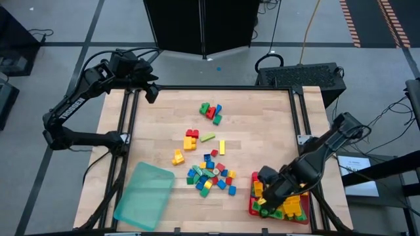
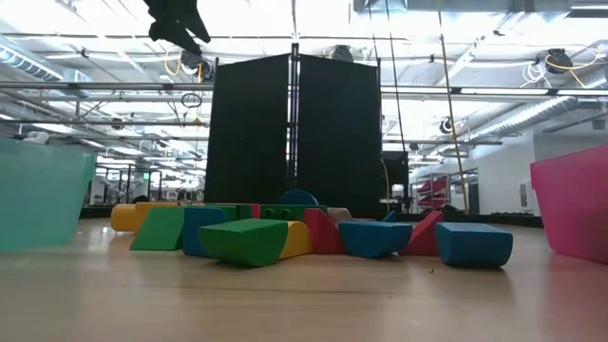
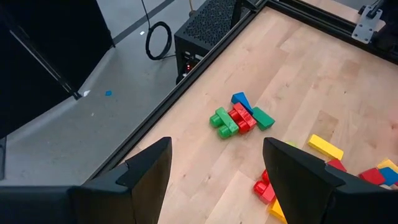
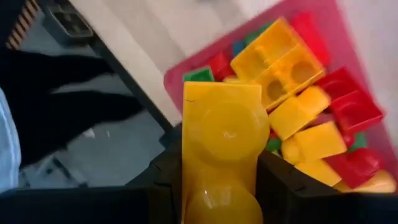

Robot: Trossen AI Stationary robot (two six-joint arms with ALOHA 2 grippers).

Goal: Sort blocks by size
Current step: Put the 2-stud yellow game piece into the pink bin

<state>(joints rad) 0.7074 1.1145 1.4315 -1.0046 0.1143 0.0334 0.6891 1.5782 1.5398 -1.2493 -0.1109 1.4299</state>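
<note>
Right now your right pincer hangs over the red tray at the near right corner of the bench, clamped on a yellow oblong block. The tray already holds a heap of larger red, yellow and green blocks, so this reads as the drop step for a big piece. To do it well, bring the block over the middle of the tray rather than its rim, lower until it is just above the heap, and only then part the fingers; released from the edge it could tip out onto the bench. Mind the pile, too, since it is uneven and a block set on a slope may slide.

Your left pincer waits high above the far left corner of the bench, fingers spread wide and empty.

The unsorted blocks lie in three patches: a loose scatter at mid-bench, a red and yellow clump beyond it, and a small green, red and blue cluster toward the far edge. The teal tray sits at the near left.

The right wrist view alone shows the grip itself, fingers pressing both flanks of the studded yellow piece. The high view hides that, yet it alone gives you the whole layout. The low view shows block heights, with both tray walls rising at its sides.
</note>
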